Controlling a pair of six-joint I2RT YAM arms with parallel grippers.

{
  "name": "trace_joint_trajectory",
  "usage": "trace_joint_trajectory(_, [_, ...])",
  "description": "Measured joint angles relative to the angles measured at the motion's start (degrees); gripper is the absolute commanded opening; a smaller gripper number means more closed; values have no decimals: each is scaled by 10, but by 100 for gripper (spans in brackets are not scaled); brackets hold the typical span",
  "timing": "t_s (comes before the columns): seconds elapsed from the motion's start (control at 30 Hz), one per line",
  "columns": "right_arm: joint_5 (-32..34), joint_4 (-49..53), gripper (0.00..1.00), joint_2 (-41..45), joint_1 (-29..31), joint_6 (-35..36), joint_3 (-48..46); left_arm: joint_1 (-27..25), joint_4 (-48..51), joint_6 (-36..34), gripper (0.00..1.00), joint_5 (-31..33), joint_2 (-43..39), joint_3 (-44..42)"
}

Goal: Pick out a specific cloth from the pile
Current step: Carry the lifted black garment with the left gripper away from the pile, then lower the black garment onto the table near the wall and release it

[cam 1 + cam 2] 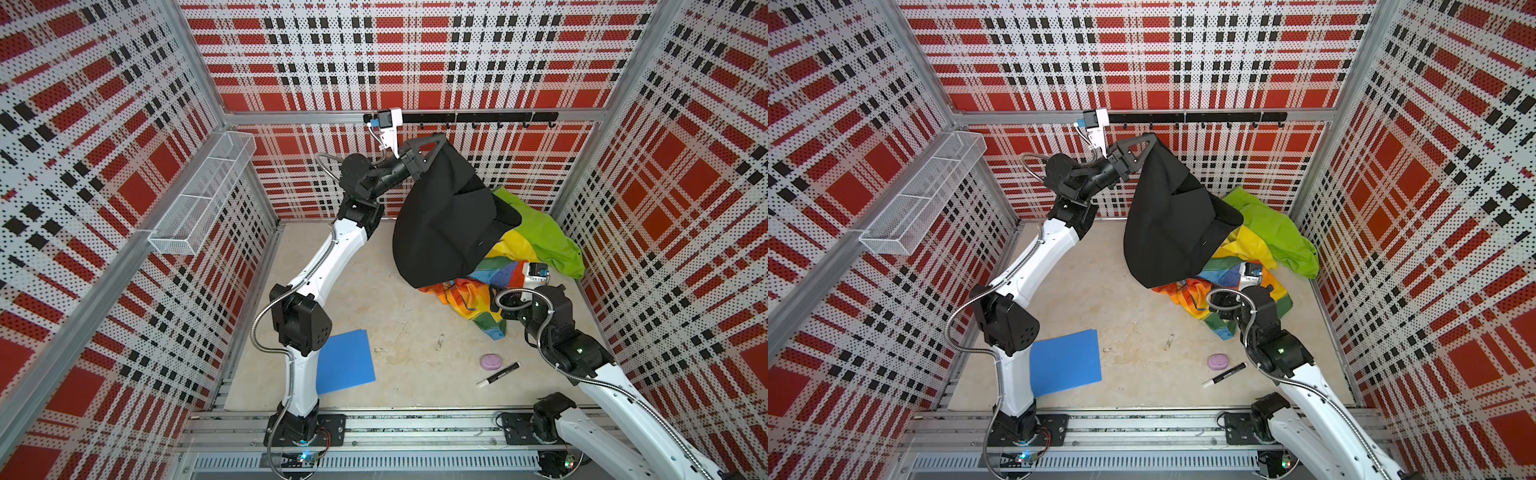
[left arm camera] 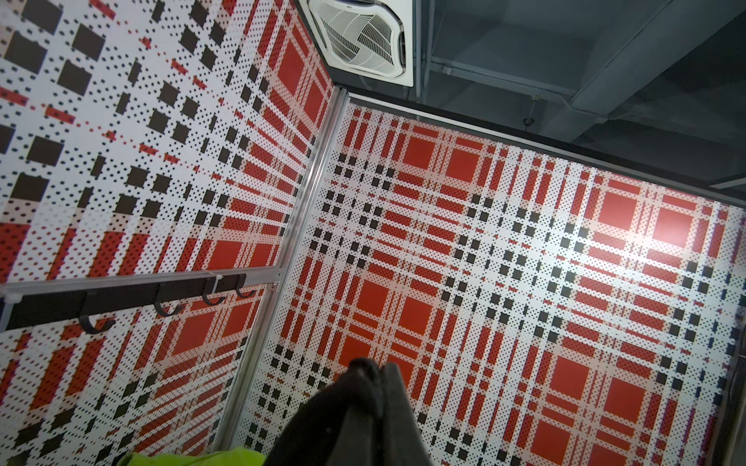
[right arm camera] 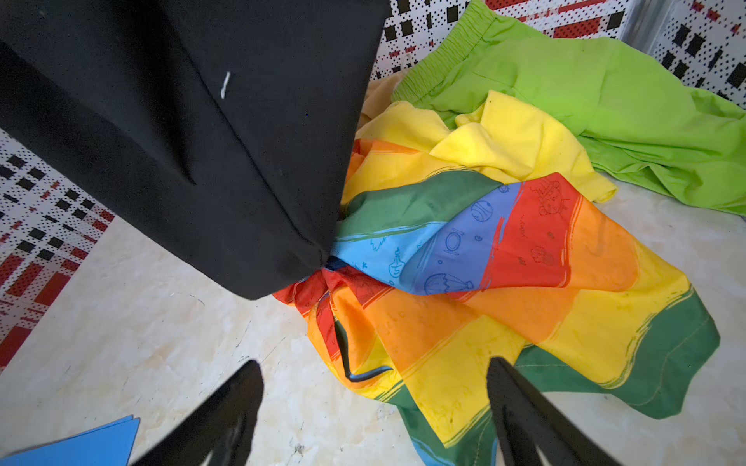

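Note:
The black cloth [image 1: 444, 224] [image 1: 1167, 232] hangs in the air from my left gripper [image 1: 432, 143] [image 2: 377, 367], which is shut on its top edge high up by the back wall. Its lowest corner [image 3: 306, 258] reaches down to the pile. The pile lies at the back right of the floor: a rainbow-striped cloth [image 1: 478, 299] [image 3: 504, 262], a lime green cloth [image 1: 544, 237] [image 3: 585, 80] and a bit of tan cloth [image 3: 377, 97]. My right gripper [image 3: 373, 363] is open, low over the near edge of the rainbow cloth, holding nothing.
A blue folder [image 1: 345, 361] lies on the floor by the left arm's base. A purple disc [image 1: 491, 360] and a black marker [image 1: 498, 375] lie front right. A wire basket [image 1: 203, 195] hangs on the left wall, a hook rail [image 1: 478, 117] on the back wall.

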State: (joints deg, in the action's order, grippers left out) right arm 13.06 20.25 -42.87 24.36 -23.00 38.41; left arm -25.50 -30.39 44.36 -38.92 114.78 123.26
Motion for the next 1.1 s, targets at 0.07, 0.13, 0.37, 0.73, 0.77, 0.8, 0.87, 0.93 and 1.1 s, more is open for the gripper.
trace_joint_trajectory(0.07, [-9, -8, 93, 1, 0, -2, -2, 8, 1, 0, 0, -4, -12, 0])
trace_joint_trajectory(0.13, [-18, -14, 93, 1, 0, -5, -3, 23, 2, 1, 0, -10, -22, 0])
trace_joint_trajectory(0.37, [-31, -36, 93, -26, 17, -7, -2, 106, 5, 5, 0, -25, -85, -48])
trace_joint_trajectory(0.73, [29, -68, 93, -146, 144, -3, 59, 283, 18, 6, 0, -52, -210, -216])
trace_joint_trajectory(0.77, [29, -74, 93, -155, 150, -3, 62, 298, 19, 6, 0, -56, -217, -228])
trace_joint_trajectory(0.8, [29, -79, 93, -164, 153, -3, 66, 311, 19, 7, 0, -59, -224, -238])
trace_joint_trajectory(0.87, [29, -88, 94, -181, 156, -2, 71, 333, 21, 7, 0, -66, -235, -259])
trace_joint_trajectory(0.93, [29, -92, 94, -191, 159, -2, 75, 344, 22, 6, 0, -75, -241, -275])
trace_joint_trajectory(1.1, [30, -103, 94, -197, 165, -1, 80, 348, 22, -13, 0, -76, -285, -378])
